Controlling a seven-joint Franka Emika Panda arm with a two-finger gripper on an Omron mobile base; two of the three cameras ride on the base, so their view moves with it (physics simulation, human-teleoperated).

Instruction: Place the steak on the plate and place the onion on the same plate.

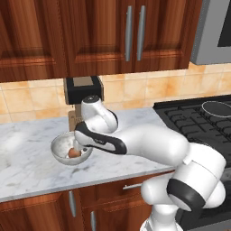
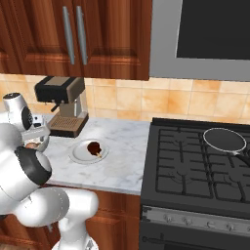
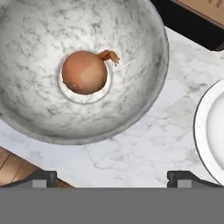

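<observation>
Your end effector (image 3: 112, 177) hung over the grey-white bowl (image 3: 144, 87) on the marble table (image 3: 144, 144), its fingertips (image 3: 43, 177) spread wide and holding nothing. The onion (image 3: 84, 72) sat at the bottom of that bowl, slightly off centre. In the right base view the steak (image 2: 93, 147) already lay on the plate (image 2: 78, 152), which stood just beside the bowl and in front of the coffee machine (image 2: 63, 105). A small dark pan (image 2: 224, 140) rested on the stove (image 2: 195, 166).
</observation>
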